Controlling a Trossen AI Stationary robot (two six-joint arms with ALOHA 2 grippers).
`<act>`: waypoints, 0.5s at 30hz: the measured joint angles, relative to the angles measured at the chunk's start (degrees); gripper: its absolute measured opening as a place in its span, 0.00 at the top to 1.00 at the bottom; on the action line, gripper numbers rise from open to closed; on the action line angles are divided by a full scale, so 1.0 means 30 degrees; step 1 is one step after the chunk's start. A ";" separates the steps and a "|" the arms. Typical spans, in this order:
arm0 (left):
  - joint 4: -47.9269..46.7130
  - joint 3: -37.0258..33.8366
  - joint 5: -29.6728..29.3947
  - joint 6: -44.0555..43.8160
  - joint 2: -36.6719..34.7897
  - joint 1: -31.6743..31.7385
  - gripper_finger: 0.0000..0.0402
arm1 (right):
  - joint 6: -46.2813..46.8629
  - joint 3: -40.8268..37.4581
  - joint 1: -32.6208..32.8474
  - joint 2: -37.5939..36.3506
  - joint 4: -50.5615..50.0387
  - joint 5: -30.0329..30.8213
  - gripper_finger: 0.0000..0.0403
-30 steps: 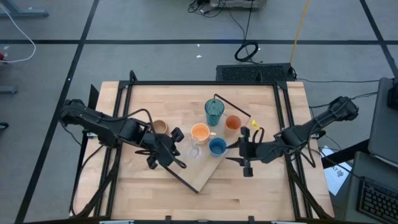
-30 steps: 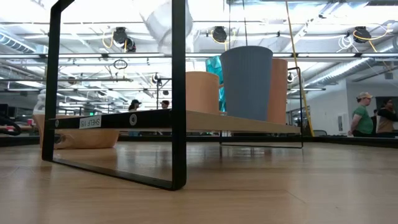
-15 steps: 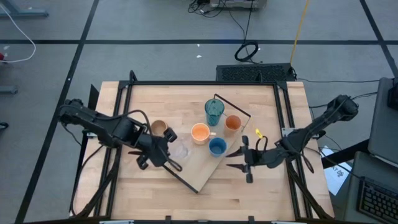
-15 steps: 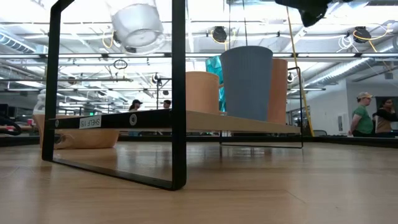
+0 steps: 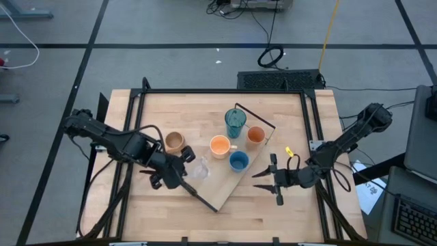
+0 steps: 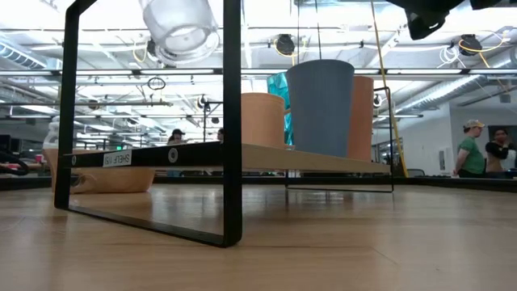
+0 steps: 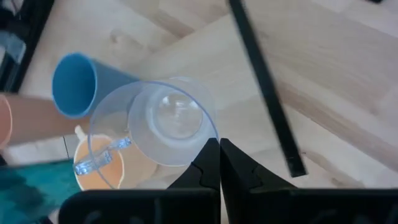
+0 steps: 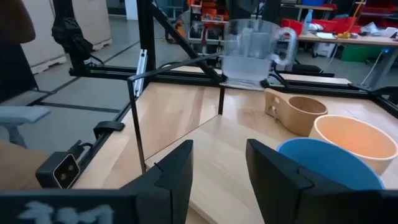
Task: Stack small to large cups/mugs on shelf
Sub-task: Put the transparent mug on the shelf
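The shelf [image 5: 225, 174] lies slantwise on the table. On it stand the teal tumbler [image 5: 235, 121], two orange cups [image 5: 255, 134] [image 5: 220, 145] and the blue cup [image 5: 238, 161]. The tan mug [image 5: 175, 141] stands on the tabletop left of the shelf. My left gripper [image 5: 186, 171] is shut on the clear handled cup [image 7: 165, 124], held in the air over the shelf's left part [image 6: 182, 28]. My right gripper [image 5: 268, 179] is open and empty, right of the shelf, above the table. My left gripper pinches the clear cup's wall at its rim [image 7: 210, 138] between its two fingers, on the side away from the handle [image 7: 102, 158]. The fingers come from the table's left side. The cup is lifted clear of shelf and table, roughly upright in the right wrist view [image 8: 252, 53].
Black frame rails [image 5: 136, 137] run along the table's left and right sides. The shelf's black end rail [image 6: 230, 121] stands close before the low camera. People stand in the room beyond the table [image 6: 472, 149].
My left gripper has carried the clear cup a little toward the table's left edge, still over the shelf. My right gripper has drawn back from the shelf toward the table's near right.
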 joint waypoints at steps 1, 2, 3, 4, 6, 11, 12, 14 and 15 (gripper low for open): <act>0.0003 0.0000 0.0021 -0.0306 0.0014 0.0096 1.00 | -0.0008 0.0000 0.0070 0.0000 -0.0013 0.0052 0.66; 0.0108 0.0000 0.0112 -0.0585 0.0014 0.0211 1.00 | -0.0044 -0.0007 0.0134 0.0000 -0.0014 0.0058 0.66; 0.0280 0.0006 0.0158 -0.0929 0.0104 0.0301 1.00 | -0.0076 -0.0004 0.0188 0.0000 -0.0010 0.0080 0.66; 0.0419 0.0029 0.0160 -0.1265 0.0268 0.0413 1.00 | -0.0129 -0.0001 0.0254 0.0000 -0.0014 0.0087 0.66; 0.0512 0.0005 0.0138 -0.2387 0.0586 0.0499 1.00 | -0.0138 -0.0007 0.0312 0.0000 -0.0027 0.0095 0.66; 0.0597 0.0000 -0.0015 -0.4562 0.1621 0.0580 1.00 | -0.0193 -0.0007 0.0309 0.0071 -0.0101 0.0727 0.66; 0.0590 0.0000 -0.0008 -0.4944 0.1802 0.0580 1.00 | -0.0185 -0.0007 0.0309 0.0066 -0.0160 0.1081 0.66; 0.0590 0.0000 -0.0001 -0.5472 0.2122 0.0674 1.00 | -0.0329 -0.0007 0.0309 0.0080 -0.0274 0.1536 0.66; 0.0590 0.0000 0.0003 -0.5779 0.2250 0.0769 1.00 | -0.0443 -0.0007 0.0302 0.0080 -0.0243 0.1563 0.66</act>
